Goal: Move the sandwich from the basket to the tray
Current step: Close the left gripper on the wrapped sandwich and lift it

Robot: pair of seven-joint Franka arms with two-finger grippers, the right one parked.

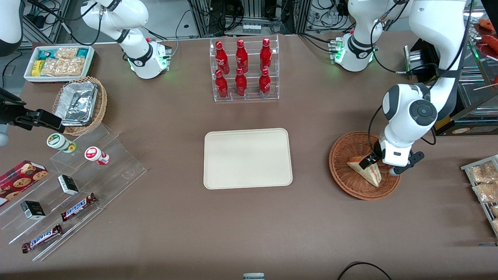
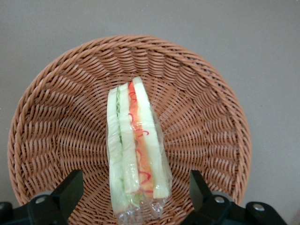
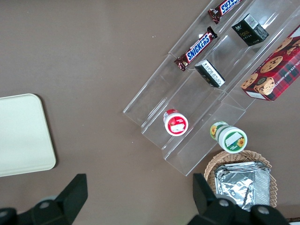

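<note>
Hovering gripper: the left arm's gripper point(image 1: 376, 163) is held low over the basket, directly above the sandwich, at the working arm's end of the table.
Fingers: both fingers point(image 2: 70, 187) are spread wide, one on each side of the sandwich, and neither is seen touching it.
Sandwich: a clear-wrapped triangular wedge point(image 2: 136, 150) is laid in the basket with its cut edge turned up; white bread, green and red filling layers are shown along that edge.
Basket: a round reddish-brown wicker bowl point(image 1: 340, 171) is set on the brown table point(image 1: 233, 233), well apart from the tray, toward the working arm's end.
Tray: a flat cream rectangle point(image 1: 248, 158) with rounded corners is placed mid-table; nothing is seen lying on it.
Bottle rack: a clear stand of red bottles point(image 1: 244, 70) is positioned farther from the front camera than the tray.
</note>
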